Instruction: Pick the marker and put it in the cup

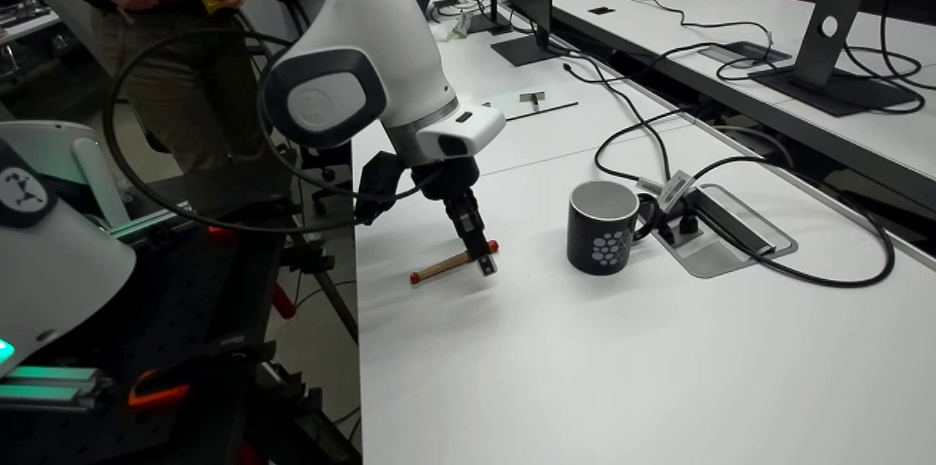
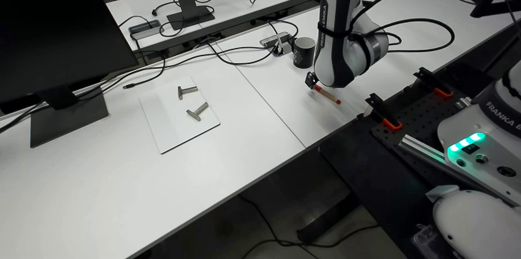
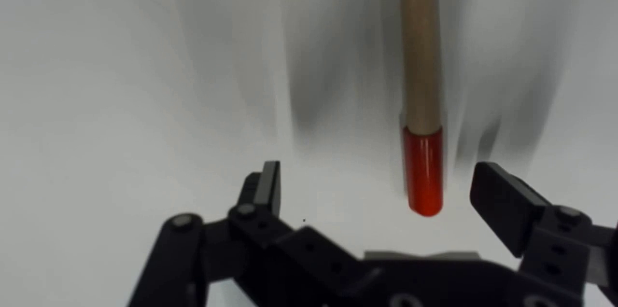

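Wrist view: gripper (image 3: 384,196) jaws wide apart, nothing held, red end of the marker (image 3: 423,87) showing between them, closer to the right one; height above it, can't tell. Marker lies flat on the table (image 1: 621,377), left of the mug (image 1: 599,247) in an exterior view, apart from it. Looks light and stiff from here, round so could roll, glossy end maybe slippery. I'd grip the tan barrel just past the red
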Controlling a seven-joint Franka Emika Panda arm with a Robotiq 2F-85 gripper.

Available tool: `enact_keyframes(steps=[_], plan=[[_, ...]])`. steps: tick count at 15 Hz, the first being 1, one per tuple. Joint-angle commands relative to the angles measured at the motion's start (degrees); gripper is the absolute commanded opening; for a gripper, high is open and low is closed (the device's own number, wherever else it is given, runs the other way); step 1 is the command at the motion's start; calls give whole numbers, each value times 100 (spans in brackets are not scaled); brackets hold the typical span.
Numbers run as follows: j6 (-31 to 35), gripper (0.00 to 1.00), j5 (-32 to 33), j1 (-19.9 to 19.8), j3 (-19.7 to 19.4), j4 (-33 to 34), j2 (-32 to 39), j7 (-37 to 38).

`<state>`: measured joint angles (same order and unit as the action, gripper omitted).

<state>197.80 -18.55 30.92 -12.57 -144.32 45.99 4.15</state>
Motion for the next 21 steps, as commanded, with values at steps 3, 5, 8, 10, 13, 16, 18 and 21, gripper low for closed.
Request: enact_keyframes(steps=[3, 5, 8, 10, 13, 16, 18, 21], plan=[[19, 100, 374, -114, -5, -37, 177, -382], [2, 100, 483, -122, -9, -51, 135, -503], [-7, 100, 753, -300, 68, -49, 19, -700], [-7, 100, 914, -450, 131, -44, -27, -751], [-14, 100, 1224, -988, 458, -29, -77, -734], [-17, 100, 1566, -1625, 880, 13, -35, -699], [-17, 100, 1709, -1944, 1065, 61, 10, -669], [-17, 69, 1816, -2245, 1218, 111, 22, -646]])
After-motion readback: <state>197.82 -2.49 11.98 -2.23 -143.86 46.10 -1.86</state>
